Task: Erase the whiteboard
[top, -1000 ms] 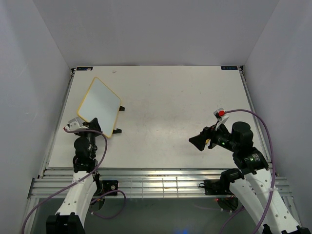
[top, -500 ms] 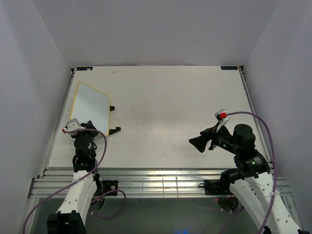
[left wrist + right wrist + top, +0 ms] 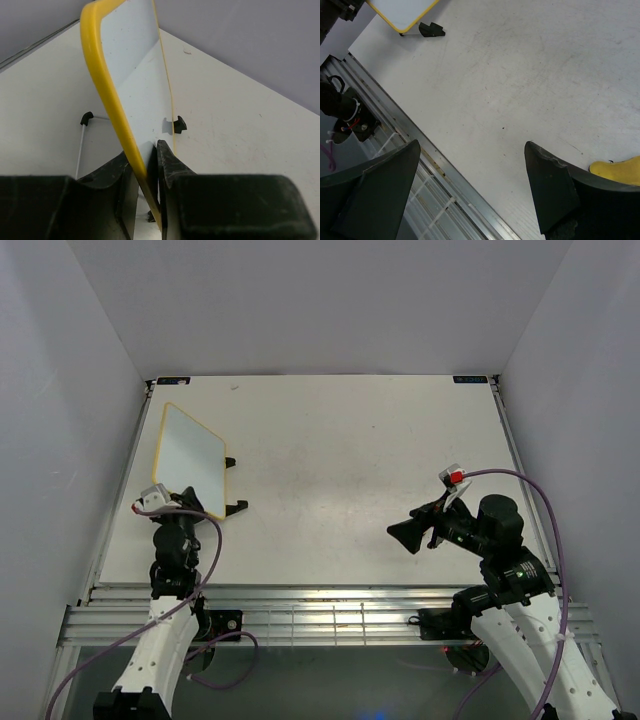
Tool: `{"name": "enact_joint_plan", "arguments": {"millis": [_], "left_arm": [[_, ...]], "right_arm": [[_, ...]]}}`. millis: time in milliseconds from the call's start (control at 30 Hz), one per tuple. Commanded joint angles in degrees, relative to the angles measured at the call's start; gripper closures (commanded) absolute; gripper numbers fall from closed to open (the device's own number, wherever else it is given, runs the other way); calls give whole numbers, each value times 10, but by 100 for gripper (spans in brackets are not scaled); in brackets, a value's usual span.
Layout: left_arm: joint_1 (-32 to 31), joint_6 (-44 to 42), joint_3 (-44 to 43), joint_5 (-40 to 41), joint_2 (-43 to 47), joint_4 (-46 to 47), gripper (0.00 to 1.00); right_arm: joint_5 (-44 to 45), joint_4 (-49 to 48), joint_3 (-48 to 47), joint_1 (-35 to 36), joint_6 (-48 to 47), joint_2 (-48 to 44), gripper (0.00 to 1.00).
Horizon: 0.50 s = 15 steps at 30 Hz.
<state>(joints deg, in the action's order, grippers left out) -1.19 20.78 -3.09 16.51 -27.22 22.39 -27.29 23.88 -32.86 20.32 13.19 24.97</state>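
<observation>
The whiteboard, white with a thin yellow frame and black feet, is at the table's left side with its face blank. My left gripper is shut on its near edge. In the left wrist view the board rises tilted between the fingers, and my left gripper pinches its yellow frame. My right gripper is open and empty over the right part of the table. In the right wrist view it hangs above bare table, with the board's corner at the top left.
A yellow object lies on the table at the lower right of the right wrist view, partly behind a finger. The table's metal front rail runs below the right gripper. Grey walls close in the table on three sides.
The whiteboard has swung from a skewed pose to lie nearly parallel to the left table edge, held by my left gripper. The right arm has barely shifted.
</observation>
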Motion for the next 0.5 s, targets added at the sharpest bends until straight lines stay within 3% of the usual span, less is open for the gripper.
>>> {"name": "enact_joint_plan", "arguments": {"millis": [0,167,467], "left_arm": [[-21,-6,25,22,2,-9,100],[-25,15,-33,-6,-41,-18,100],[-72,160,-42,98,30,-164,100]], "right_arm": [[2,-23,-4,6,-7,0,10],[8,-22,-4,7,-6,0,10],[8,-20,0,8,-5,-5,10]]}}
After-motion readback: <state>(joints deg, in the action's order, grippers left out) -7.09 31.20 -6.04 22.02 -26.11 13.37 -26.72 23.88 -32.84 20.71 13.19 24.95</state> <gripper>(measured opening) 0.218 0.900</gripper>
